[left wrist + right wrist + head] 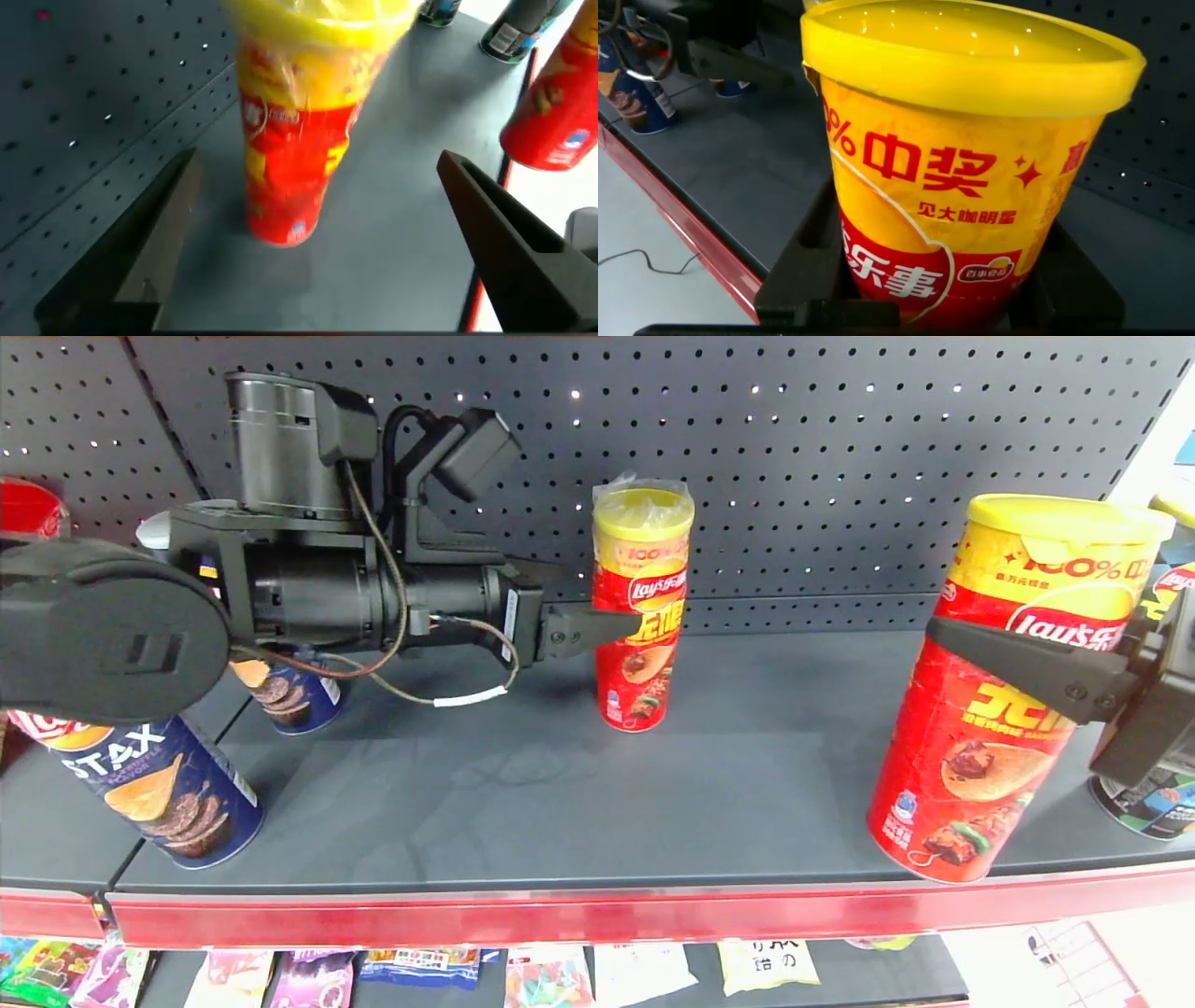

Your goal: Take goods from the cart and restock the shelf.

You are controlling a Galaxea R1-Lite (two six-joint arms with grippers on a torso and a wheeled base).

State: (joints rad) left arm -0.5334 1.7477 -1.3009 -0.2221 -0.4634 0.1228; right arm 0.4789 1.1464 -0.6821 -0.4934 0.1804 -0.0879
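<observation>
Left arm: stretched level across the shelf (pixel 523 803) from my left side, wrist horizontal. Left gripper (pixel 597 602) has its jaws wide apart, nothing between the pads. Right arm: comes in from the right edge at the shelf front. Right gripper (pixel 1008 653) is clamped on the right can (pixel 980 775), one finger across its upper body.

Surface: dark grey shelf deck with a red front lip (pixel 560 915) and a perforated pegboard (pixel 822 448) behind. Two blue cans (pixel 177 793) stand at the left, one near the front and one further back. A dark can (pixel 1144 803) sits at the far right, behind my right gripper. Snack packets (pixel 420 966) lie on the shelf below.

Task things: the centre can (pixel 644 663), red with a yellow lid, stands upright mid-shelf near the pegboard. From the left wrist it sits in line with the gap, just past the fingertips, touching neither finger. The right can is tilted, top leaning to my right, base over the deck just behind the lip. Can't tell if its base touches the deck.
</observation>
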